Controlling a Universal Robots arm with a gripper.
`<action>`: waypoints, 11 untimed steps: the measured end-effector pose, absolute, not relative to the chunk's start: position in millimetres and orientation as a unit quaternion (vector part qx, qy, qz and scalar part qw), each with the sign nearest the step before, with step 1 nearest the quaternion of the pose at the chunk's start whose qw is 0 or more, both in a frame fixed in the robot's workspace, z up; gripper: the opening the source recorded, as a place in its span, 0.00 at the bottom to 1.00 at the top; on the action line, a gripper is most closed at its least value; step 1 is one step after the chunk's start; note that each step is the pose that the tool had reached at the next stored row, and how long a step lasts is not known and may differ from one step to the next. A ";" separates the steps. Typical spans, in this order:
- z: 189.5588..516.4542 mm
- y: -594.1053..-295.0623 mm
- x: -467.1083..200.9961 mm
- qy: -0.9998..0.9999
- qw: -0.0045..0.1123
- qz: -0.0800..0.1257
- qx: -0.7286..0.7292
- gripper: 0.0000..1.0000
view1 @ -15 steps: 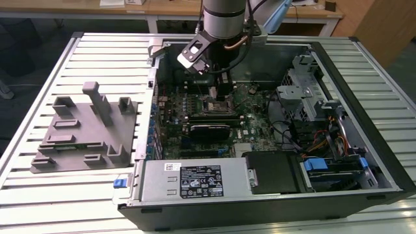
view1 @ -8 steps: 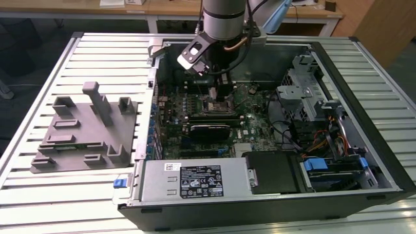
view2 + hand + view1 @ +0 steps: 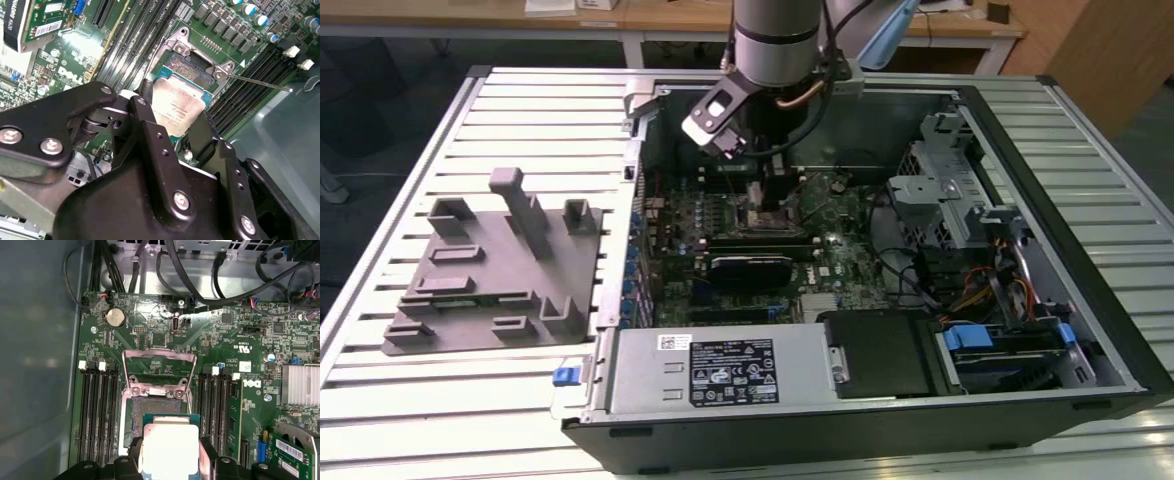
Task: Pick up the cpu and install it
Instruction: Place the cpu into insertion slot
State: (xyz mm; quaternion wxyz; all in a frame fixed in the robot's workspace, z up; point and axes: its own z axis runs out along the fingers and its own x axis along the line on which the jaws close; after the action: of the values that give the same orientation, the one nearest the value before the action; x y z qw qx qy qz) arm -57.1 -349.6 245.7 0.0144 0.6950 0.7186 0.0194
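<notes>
Grey plastic fixture with upright blocks (image 3: 494, 270) is seen at the exterior view's left. Rightward, inside the open black computer case (image 3: 854, 432), the small silver-topped square cpu (image 3: 176, 106) is pinched by the black gripper (image 3: 172, 120) over the open metal-framed socket (image 3: 195, 65).

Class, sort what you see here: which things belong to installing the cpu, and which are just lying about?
Job in hand: small flat silver-topped square cpu; black two-fingered gripper clamped on it; dark square socket with open metal frame.
Lying about: large grey plastic fixture; round silver coin battery; silver finned heatsink.
</notes>
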 end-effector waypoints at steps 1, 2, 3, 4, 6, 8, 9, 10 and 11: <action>244.7 -349.2 -57.2 0.719 0.014 0.019 0.695 0.53; 243.5 -348.5 -57.2 0.718 0.015 0.019 0.695 0.53; 242.1 -347.4 -57.2 0.718 0.015 0.019 0.695 0.53; 240.5 -346.3 -57.2 0.719 0.015 0.019 0.695 0.53; 237.4 -344.9 -57.2 0.718 0.015 0.019 0.695 0.53; 234.7 -344.7 -57.1 0.719 0.015 0.019 0.695 0.53; 233.5 -344.6 -57.1 0.719 0.015 0.019 0.695 0.53; 232.4 -344.6 -57.2 0.719 0.015 0.019 0.695 0.53; 231.6 -344.6 -57.2 0.719 0.015 0.019 0.695 0.53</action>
State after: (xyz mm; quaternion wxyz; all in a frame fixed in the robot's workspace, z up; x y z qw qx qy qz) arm -57.2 -344.6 231.6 0.0149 0.6951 0.7185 0.0190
